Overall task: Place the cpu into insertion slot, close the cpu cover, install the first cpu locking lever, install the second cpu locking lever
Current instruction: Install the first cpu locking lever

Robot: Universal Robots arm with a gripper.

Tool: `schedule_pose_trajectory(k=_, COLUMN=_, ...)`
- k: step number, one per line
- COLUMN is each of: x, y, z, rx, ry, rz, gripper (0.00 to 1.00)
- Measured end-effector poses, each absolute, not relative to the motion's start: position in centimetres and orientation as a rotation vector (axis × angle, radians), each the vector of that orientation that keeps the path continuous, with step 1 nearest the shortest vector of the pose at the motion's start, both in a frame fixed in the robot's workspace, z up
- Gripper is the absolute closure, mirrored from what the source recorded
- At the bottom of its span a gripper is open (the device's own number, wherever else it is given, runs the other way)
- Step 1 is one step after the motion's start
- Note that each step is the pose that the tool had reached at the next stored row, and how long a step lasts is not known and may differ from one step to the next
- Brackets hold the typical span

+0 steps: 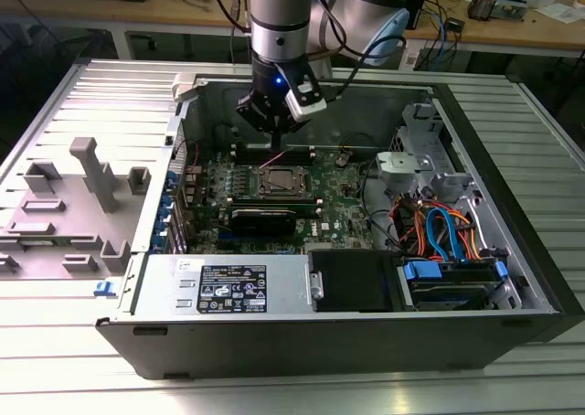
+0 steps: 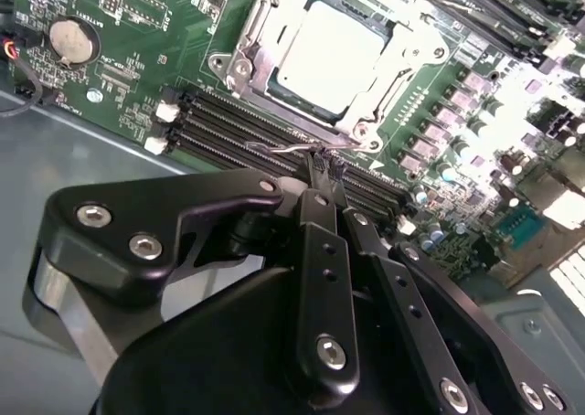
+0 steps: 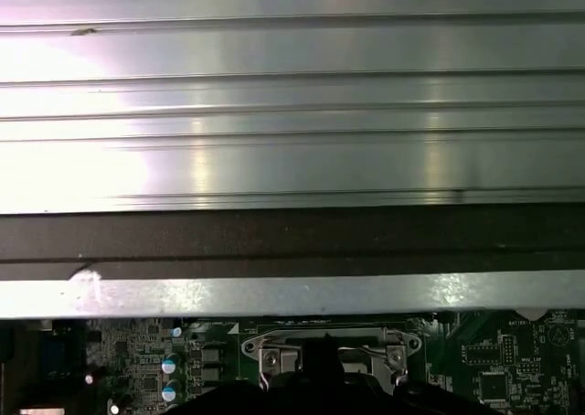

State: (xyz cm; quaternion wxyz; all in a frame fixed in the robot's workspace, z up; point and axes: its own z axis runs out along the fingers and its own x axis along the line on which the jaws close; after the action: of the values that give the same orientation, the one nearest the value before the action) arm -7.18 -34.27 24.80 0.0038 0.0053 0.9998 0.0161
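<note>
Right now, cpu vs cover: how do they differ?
The cpu is a solid, dull grey square; the cover is a shinier open frame. The cpu sits inside the central window; the cover rings it. Both are square, metal and lie flat.

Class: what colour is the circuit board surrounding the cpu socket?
The circuit board is green, seen best in the second wrist view.

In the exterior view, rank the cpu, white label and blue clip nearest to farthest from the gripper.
1. cpu, right by the gripper.
2. white label, on the silver box.
3. blue clip, outside the case, exterior view's left.
</note>
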Motion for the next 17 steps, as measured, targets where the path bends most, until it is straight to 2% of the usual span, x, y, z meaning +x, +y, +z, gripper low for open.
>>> schedule_pose_trajectory(k=17, x=-6.41, y=-34.05, z=24.26, rx=-0.063, ry=3.134, rz=0.051, gripper=0.89)
